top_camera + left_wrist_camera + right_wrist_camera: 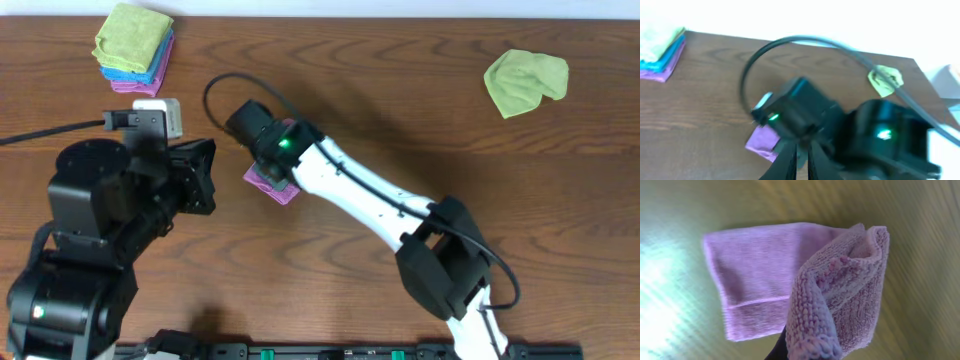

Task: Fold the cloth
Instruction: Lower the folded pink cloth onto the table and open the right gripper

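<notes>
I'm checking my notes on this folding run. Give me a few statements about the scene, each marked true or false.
1. The right gripper pinches the purple cloth. True.
2. The purple cloth lies spread out flat. False: it is folded over, with one part lifted off the table.
3. A crumpled green cloth lies apart from the stack. True.
4. The stack has a blue cloth on top. False: a green one is on top, with blue beneath it.
5. The left gripper holds the purple cloth. False: it is shut and apart from the cloth.
</notes>
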`<state>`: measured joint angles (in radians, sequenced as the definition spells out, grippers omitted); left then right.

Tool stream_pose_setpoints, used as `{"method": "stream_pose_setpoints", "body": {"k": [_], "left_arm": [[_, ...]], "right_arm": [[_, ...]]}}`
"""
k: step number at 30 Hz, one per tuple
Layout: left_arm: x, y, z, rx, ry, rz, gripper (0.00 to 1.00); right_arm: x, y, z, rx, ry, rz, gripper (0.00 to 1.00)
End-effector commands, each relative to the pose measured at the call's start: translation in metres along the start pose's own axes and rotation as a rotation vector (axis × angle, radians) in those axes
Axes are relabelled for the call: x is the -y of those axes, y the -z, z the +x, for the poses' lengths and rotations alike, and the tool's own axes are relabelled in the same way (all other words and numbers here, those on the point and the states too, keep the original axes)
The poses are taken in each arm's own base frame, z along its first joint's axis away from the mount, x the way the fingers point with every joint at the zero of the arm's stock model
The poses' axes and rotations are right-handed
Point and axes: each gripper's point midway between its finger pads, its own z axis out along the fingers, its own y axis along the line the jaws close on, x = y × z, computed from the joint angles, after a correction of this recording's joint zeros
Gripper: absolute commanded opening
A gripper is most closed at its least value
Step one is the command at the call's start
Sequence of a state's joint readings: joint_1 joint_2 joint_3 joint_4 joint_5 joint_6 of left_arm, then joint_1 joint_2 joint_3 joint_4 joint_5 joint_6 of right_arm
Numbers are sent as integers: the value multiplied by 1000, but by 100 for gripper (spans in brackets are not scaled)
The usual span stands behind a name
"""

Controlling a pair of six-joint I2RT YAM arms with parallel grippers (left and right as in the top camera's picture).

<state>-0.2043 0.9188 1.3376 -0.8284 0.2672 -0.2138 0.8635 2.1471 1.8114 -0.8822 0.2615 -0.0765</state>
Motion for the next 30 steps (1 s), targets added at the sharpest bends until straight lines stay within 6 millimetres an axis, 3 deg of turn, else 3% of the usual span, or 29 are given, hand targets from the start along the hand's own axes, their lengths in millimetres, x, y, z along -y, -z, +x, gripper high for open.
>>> {"method": "stream_pose_setpoints", "body": {"k": [1,5,12,18,23,24,25,26,30], "left_arm": [[18,12,-4,23,-47,88,11],[20,17,-3,30,-50,95,13],[29,19,0,16,-59,147,14],[40,21,3,6,-104,214,15],[40,21,3,7,-106,215,17],[40,21,3,7,-106,215,18],[40,21,3,7,-107,214,20],[40,21,3,7,-108,213,20],[40,21,2,12,-123,211,23]], "right_arm": [[-10,-18,9,-55,79,12,1],[-27,-28,19,-99,137,14,1],[-29,-32,18,-94,139,25,1],[-27,-34,5,-42,119,32,1],[-33,-39,9,-57,125,5,1],[-37,-42,11,-64,127,-16,8],[-42,-43,12,-66,129,-41,21],[-51,-43,13,-69,131,-80,50],[-68,-40,14,-68,145,-144,78]]}}
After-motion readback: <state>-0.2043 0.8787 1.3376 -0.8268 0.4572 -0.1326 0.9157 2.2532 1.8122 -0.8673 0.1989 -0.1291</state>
